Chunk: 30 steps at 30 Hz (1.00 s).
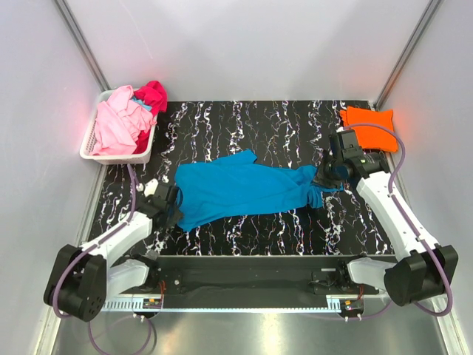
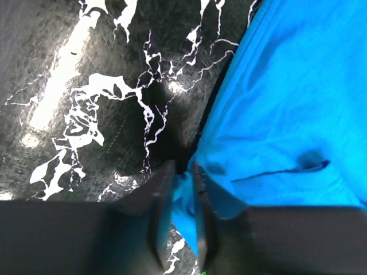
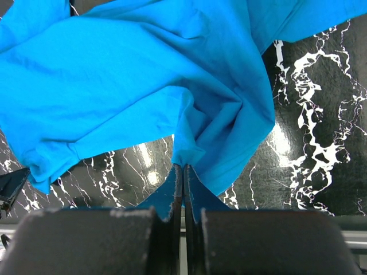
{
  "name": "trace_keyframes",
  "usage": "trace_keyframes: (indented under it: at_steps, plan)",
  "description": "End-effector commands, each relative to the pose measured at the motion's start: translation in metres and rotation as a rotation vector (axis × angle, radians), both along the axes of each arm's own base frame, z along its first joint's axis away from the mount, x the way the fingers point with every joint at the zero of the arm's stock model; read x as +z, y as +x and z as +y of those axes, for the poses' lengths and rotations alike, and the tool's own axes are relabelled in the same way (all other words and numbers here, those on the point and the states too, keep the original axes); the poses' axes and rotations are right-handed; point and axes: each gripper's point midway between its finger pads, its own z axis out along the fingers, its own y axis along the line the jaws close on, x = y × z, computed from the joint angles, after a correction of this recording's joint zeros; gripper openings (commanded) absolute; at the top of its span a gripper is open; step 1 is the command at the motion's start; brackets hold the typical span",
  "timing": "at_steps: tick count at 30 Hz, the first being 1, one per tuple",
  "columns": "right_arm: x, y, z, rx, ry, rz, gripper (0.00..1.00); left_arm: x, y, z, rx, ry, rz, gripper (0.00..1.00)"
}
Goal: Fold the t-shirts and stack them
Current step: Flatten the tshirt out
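Observation:
A turquoise-blue t-shirt [image 1: 244, 188] lies stretched across the middle of the black marbled table [image 1: 251, 126]. My left gripper [image 1: 171, 207] is closing on its left edge; the left wrist view shows blue cloth [image 2: 287, 103] between the fingers [image 2: 163, 195]. My right gripper [image 1: 325, 180] is shut on the shirt's right end and holds it lifted and bunched, as the right wrist view [image 3: 184, 169] shows on the blue shirt [image 3: 132, 86]. A folded orange t-shirt [image 1: 367, 117] lies at the back right. Pink [image 1: 118, 122] and magenta [image 1: 151, 96] t-shirts fill the basket.
A white slatted basket [image 1: 92, 151] stands at the table's back left corner. White walls close in the table on three sides. A metal rail with the arm bases runs along the near edge [image 1: 244, 277].

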Motion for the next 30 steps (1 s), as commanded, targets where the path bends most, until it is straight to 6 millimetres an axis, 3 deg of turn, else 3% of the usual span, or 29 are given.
trace_keyframes:
  at_steps: [1, 4, 10, 13, 14, 16, 17, 19, 20, 22, 23, 24, 26, 27, 28, 29, 30]
  plan:
    - [0.017, 0.010, 0.005, -0.001, 0.016, -0.050, 0.00, -0.003, 0.003, -0.004, -0.031, -0.008, 0.006, 0.18]
    - [0.018, 0.011, 0.005, -0.006, 0.014, -0.054, 0.00, -0.003, 0.002, -0.006, -0.042, -0.018, 0.016, 0.00]
    - [0.025, 0.009, 0.004, -0.011, 0.018, -0.073, 0.00, 0.020, 0.001, -0.003, -0.052, -0.007, -0.013, 0.00]
    - [0.037, 0.010, -0.005, -0.038, -0.014, -0.109, 0.00, 0.050, 0.000, 0.000, -0.055, -0.003, -0.049, 0.00]
    - [0.043, 0.009, -0.006, -0.037, -0.019, -0.126, 0.00, 0.070, 0.006, -0.001, -0.056, -0.009, -0.089, 0.00]
    - [0.059, 0.009, -0.012, -0.049, -0.043, -0.156, 0.00, 0.093, 0.000, 0.005, -0.058, 0.004, -0.115, 0.00]
    - [0.065, 0.009, -0.014, -0.042, -0.056, -0.168, 0.00, 0.117, 0.006, 0.003, -0.061, -0.006, -0.168, 0.00]
    - [0.082, 0.007, -0.021, -0.047, -0.080, -0.198, 0.00, 0.140, 0.001, 0.007, -0.077, 0.005, -0.196, 0.00]
    - [0.090, 0.006, -0.023, -0.035, -0.094, -0.216, 0.00, 0.165, 0.005, 0.005, -0.085, -0.009, -0.251, 0.00]
    - [0.110, 0.005, -0.026, -0.025, -0.110, -0.259, 0.00, 0.186, 0.003, 0.007, -0.108, 0.001, -0.278, 0.00]
    - [0.117, 0.004, -0.029, -0.006, -0.134, -0.271, 0.00, 0.210, 0.008, 0.005, -0.118, -0.007, -0.327, 0.00]
    - [0.137, 0.006, -0.031, -0.005, -0.136, -0.320, 0.00, 0.219, 0.008, 0.006, -0.137, 0.006, -0.338, 0.00]
    - [0.153, 0.007, -0.035, 0.013, -0.172, -0.360, 0.00, 0.253, 0.017, 0.003, -0.156, 0.006, -0.395, 0.00]
    - [0.173, 0.008, -0.036, 0.013, -0.171, -0.410, 0.00, 0.263, 0.019, 0.002, -0.178, 0.017, -0.411, 0.00]
    - [0.181, 0.010, -0.038, 0.015, -0.180, -0.426, 0.00, 0.274, 0.023, -0.001, -0.192, 0.013, -0.430, 0.00]
    - [0.188, 0.009, -0.040, 0.023, -0.197, -0.439, 0.00, 0.300, 0.026, -0.002, -0.199, 0.006, -0.487, 0.00]
    - [0.209, 0.008, -0.041, 0.020, -0.192, -0.491, 0.00, 0.306, 0.032, -0.005, -0.225, 0.018, -0.488, 0.00]
